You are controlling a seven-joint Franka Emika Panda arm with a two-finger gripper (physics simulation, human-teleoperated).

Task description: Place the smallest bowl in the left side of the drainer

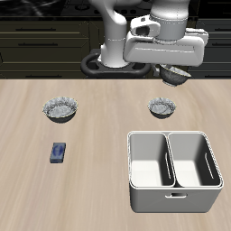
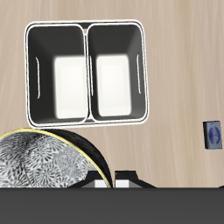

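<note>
We're seeing the smallest bowl (image 1: pixel 178 77), crinkled, shiny grey with a dark outside, hanging off the table in the gripper (image 1: pixel 175 70). The drainer (image 1: pixel 149 198), a pale two-compartment tub, is sitting upright below the gripper, toward the table's front.

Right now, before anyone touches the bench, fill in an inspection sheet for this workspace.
Surface: wooden table, flat and bare between items.
Job's things: held bowl lifted off the table, behind the drainer; both drainer compartments empty. Whether this bowl is the smallest, cannot tell.
Clutter: wide bowl and smaller bowl upright on the table; blue block lying flat, apart from everything.
Grippers: end effector raised, appears shut on the held bowl's rim.
Cables: nothing seen.
Surroundings: dark cabinets behind the table.
</note>
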